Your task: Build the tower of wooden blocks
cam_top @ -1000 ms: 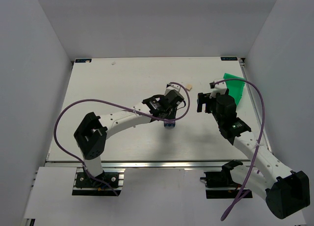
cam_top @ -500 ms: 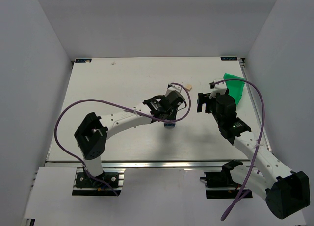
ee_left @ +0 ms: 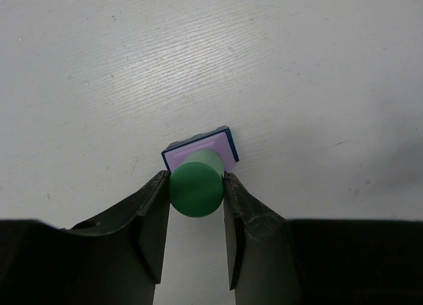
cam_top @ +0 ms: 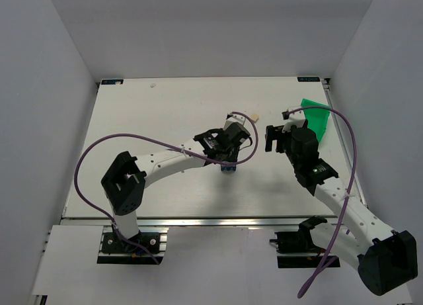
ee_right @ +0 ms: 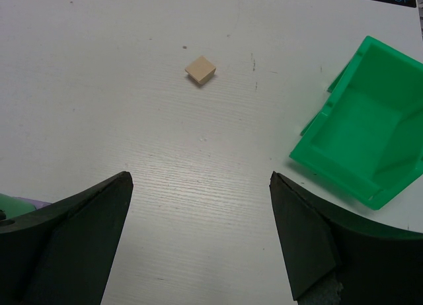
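Wood block tower [cam_top: 228,169] stands mid-table: lilac block [ee_left: 198,148] on dark blue block [ee_left: 230,146]. Left arm [cam_top: 172,161] stretches forward and rightward, the left gripper [ee_left: 195,186] clamping a green cylinder [ee_left: 195,192] directly over it. Right gripper [ee_right: 198,192] hovers, its 2 fingers spread wide; beyond lie a beige block [ee_right: 200,70] and a green bin [ee_right: 360,153].

white table [cam_top: 145,120], plain grey walls [cam_top: 53,87]

Beige block [ee_right: 200,70] — green bin [ee_right: 357,141] apart

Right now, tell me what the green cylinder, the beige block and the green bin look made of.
The green cylinder: likely painted wood, matte even colour. The beige block: seemingly bare or pale-painted wood, dull, crisp edges. The green bin: plastic, glossy thin moulded walls.
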Motion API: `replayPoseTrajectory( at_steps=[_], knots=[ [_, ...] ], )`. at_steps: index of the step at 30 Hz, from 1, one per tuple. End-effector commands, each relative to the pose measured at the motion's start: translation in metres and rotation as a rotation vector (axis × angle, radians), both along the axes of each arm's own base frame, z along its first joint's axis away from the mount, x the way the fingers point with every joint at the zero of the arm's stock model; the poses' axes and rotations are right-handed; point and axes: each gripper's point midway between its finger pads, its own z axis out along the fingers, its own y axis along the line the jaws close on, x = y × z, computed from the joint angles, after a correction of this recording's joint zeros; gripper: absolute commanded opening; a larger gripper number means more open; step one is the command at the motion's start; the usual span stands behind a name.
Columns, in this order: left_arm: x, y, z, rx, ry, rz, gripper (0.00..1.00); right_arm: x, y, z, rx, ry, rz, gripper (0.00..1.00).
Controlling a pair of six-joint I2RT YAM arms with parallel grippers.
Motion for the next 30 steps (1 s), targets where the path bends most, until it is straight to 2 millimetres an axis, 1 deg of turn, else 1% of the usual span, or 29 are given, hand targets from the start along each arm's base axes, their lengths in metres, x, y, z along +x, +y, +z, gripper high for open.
replayPoseTrajectory(
  at_steps=[1,7,12,18,19,24,30],
  knots=[
    [0.0052,-0.0048,0.0194,-0.026,-0.046,0.006,0.28,0.0040,0.0028,0.0155,0.017,-0.048,0.008,0.89],
    [0.0040,-0.0057,0.0174,-0.022,-0.040,0.001,0.29,0.0045,0.0035,0.0135,0.014,-0.043,0.011,0.89],
    [0.0036,-0.0059,0.0203,-0.028,-0.041,-0.001,0.30,0.0040,0.0035,0.0145,0.016,-0.047,0.013,0.90],
    [0.0023,-0.0042,0.0226,-0.033,-0.048,-0.002,0.41,0.0033,0.0035,0.0153,0.017,-0.050,0.014,0.89],
    [0.0020,-0.0037,0.0215,-0.029,-0.045,-0.002,0.44,0.0032,0.0033,0.0146,0.015,-0.049,0.015,0.90],
    [0.0006,-0.0052,0.0230,-0.037,-0.044,-0.008,0.50,0.0036,0.0035,0.0138,0.013,-0.044,0.015,0.90],
    [-0.0003,-0.0056,0.0249,-0.038,-0.046,-0.016,0.55,0.0034,0.0031,0.0145,0.014,-0.047,0.013,0.89]
  ],
)
